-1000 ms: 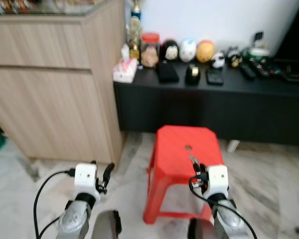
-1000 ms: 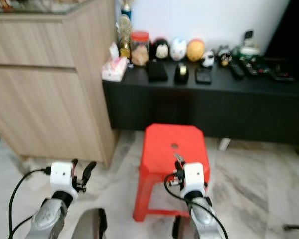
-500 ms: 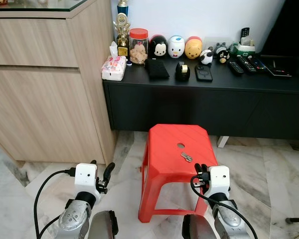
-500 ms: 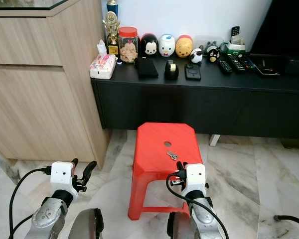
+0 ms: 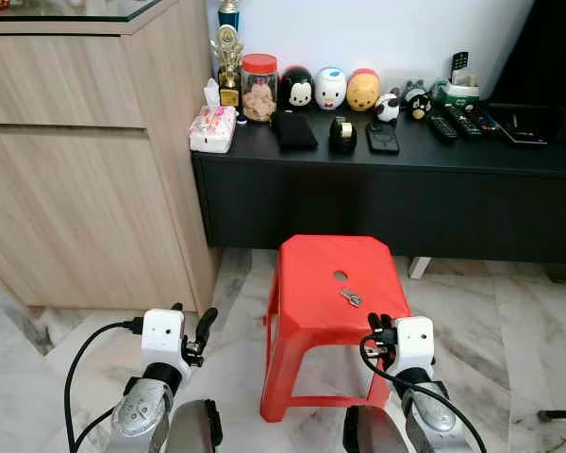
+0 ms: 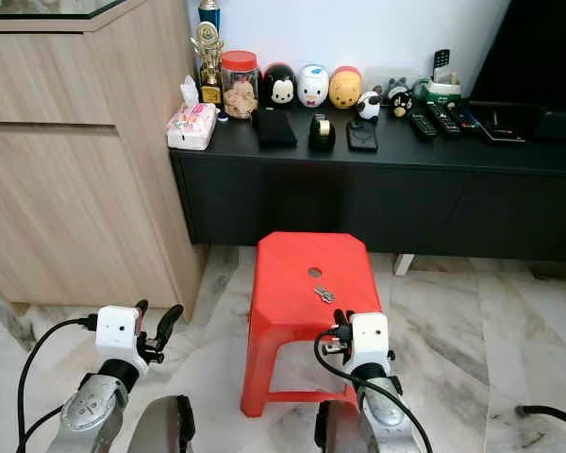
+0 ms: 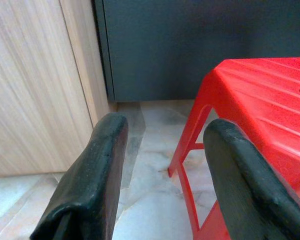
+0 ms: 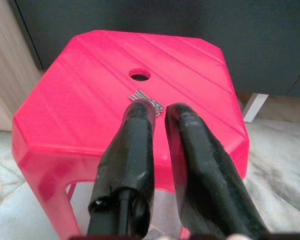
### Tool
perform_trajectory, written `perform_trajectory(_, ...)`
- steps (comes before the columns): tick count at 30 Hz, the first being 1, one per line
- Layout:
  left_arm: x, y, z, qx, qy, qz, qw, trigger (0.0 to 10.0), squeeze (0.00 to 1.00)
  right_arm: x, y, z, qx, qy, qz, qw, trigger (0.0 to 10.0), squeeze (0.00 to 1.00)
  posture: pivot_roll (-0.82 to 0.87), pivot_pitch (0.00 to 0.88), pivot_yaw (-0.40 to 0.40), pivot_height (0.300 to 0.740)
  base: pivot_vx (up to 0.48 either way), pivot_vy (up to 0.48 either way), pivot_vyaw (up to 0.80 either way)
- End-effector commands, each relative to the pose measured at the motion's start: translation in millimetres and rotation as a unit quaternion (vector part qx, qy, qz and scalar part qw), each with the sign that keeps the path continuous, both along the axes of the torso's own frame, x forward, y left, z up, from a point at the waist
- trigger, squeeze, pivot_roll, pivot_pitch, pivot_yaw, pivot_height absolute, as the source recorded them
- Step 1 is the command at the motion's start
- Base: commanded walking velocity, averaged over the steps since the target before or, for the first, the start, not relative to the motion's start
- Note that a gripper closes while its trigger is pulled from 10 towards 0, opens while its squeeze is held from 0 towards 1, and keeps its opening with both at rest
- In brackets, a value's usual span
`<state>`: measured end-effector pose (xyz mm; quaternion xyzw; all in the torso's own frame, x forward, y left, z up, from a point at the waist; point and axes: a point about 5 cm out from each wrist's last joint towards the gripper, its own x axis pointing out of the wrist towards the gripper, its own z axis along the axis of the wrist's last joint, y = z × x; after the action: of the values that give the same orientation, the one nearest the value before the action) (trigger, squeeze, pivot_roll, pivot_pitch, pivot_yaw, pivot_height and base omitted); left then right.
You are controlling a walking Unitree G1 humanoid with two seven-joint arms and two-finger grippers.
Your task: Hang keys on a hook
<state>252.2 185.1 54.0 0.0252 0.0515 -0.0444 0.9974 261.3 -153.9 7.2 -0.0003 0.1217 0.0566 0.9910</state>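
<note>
Red stool [image 5: 335, 283] at frame centre presents your keys [image 5: 351, 298]; right gripper [image 8: 160, 112], fingers nearly pressed together, aims there; left gripper [image 7: 162, 150] idles spread.

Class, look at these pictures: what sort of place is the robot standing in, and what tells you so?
Probably a home living room: a low black TV console holding remote controls and character figurines, a wooden cabinet, and a red plastic stool on marble floor.

Keys [image 6: 324, 293] lay on red stool [image 6: 292, 274], just at 11 o'clock from right gripper [image 6: 339, 322]; left gripper [image 6: 156, 319] hung w/ fingers apart nr wood cabinet [image 6: 75, 170]
</note>
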Motion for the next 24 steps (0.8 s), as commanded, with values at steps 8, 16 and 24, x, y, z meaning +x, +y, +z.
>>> perform_trajectory(8,4.5,-2.8,-0.5,0.002,0.002,-0.004,1.000,10.0,0.00,3.1,-2.3,1.1,-0.003,-0.001,0.001,1.000,10.0,0.00,-0.04,0.000,-0.065,0.573,0.317,0.000,0.00)
perform_trajectory(16,4.8,-3.2,-0.7,0.000,0.002,-0.004,1.000,10.0,0.00,1.3,-0.8,0.1,-0.017,-0.001,0.018,1.000,10.0,0.00,-0.04,0.000,-0.067,0.573,0.326,0.000,0.14)
perform_trajectory(24,5.2,-4.2,-0.5,-0.001,0.001,-0.005,1.000,10.0,0.00,0.7,-1.9,-0.1,-0.008,-0.001,0.010,1.000,10.0,0.00,-0.05,0.000,-0.067,0.573,0.325,0.000,0.38)
